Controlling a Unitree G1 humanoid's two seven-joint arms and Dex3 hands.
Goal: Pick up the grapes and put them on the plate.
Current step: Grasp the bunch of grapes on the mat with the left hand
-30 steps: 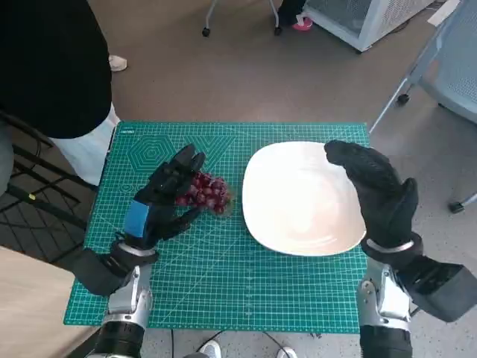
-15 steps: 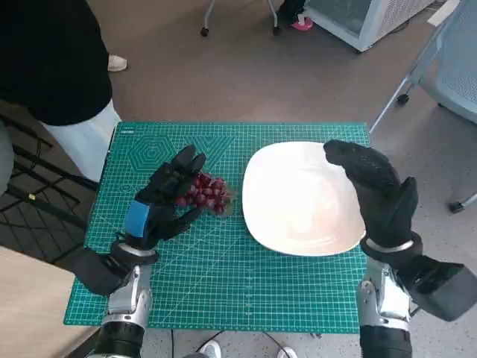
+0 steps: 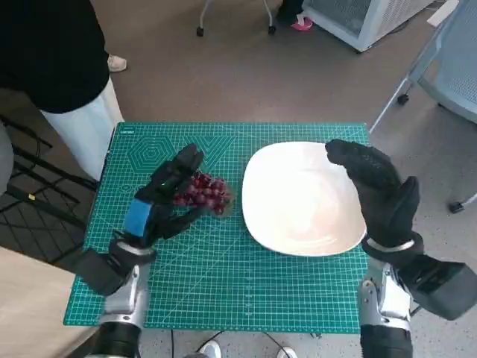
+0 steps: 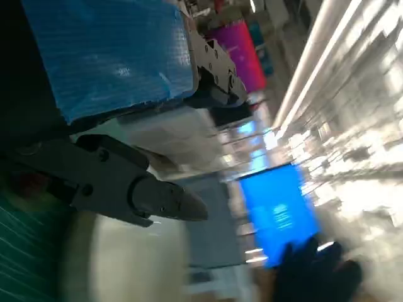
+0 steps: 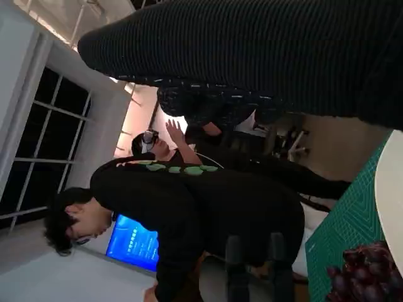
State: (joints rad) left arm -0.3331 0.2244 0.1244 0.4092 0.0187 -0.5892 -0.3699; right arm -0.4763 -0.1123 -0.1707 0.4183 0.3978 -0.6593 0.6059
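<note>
while the grapes (image 3: 203,193) lie on the green cutting mat (image 3: 223,291) just left of the white plate (image 3: 298,200), the left hand (image 3: 162,198) hovers well above the table on their far side from the plate, its fingers open in the air. they have not closed on the fruit; the bunch looks to rest on the mat, not lifted. the cluster's long axis runs roughly across the table toward the plate, so the carry would be a short move to the robot's right. the left hand is clearly the nearer one. the gloved right hand (image 3: 378,195) hovers over the plate's right edge, fingers loosely apart and holding nothing. a person (image 5: 189,201) stands nearby.
</note>
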